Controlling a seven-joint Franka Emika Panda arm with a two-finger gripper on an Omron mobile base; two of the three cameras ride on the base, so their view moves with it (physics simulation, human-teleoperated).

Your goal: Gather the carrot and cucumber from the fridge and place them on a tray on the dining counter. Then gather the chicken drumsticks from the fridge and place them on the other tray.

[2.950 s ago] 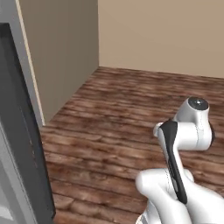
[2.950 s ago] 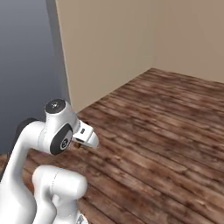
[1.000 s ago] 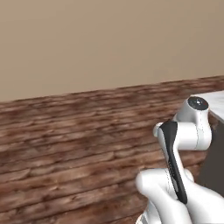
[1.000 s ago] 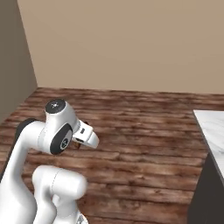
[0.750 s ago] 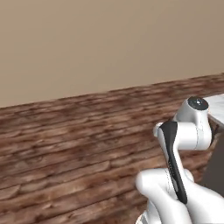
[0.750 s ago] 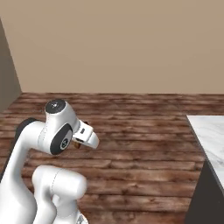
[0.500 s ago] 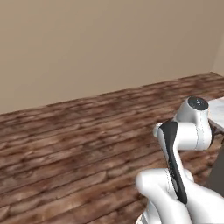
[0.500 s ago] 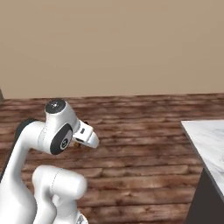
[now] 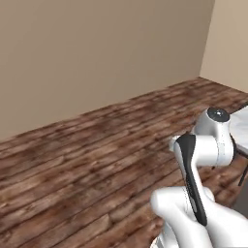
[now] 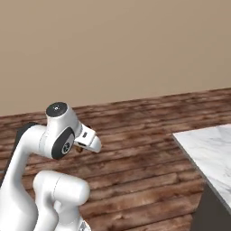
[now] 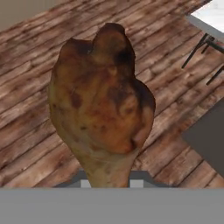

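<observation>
- The chicken drumstick (image 11: 103, 109) rises in the hand view from between the two fingers, thick browned end away from the camera and narrow end down at the gripper (image 11: 107, 181).
- The fingers are closed on that narrow end, pinching the drumstick and carrying it clear of the wooden floor (image 9: 92, 155).
- In the right base view the arm (image 10: 49, 153) is folded close over the base, and a small brown bit of the drumstick shows under the white hand.
- A white marble counter (image 10: 210, 153) enters at the right edge of the right base view, its near corner pointing toward the arm; its dark side panel drops below the edge.
- A plain beige wall (image 9: 97, 53) stands behind the floor.
- Thin dark legs under a pale top (image 11: 212, 17) show at the hand view's upper right corner.
- No writing, brand or label can be read anywhere.
</observation>
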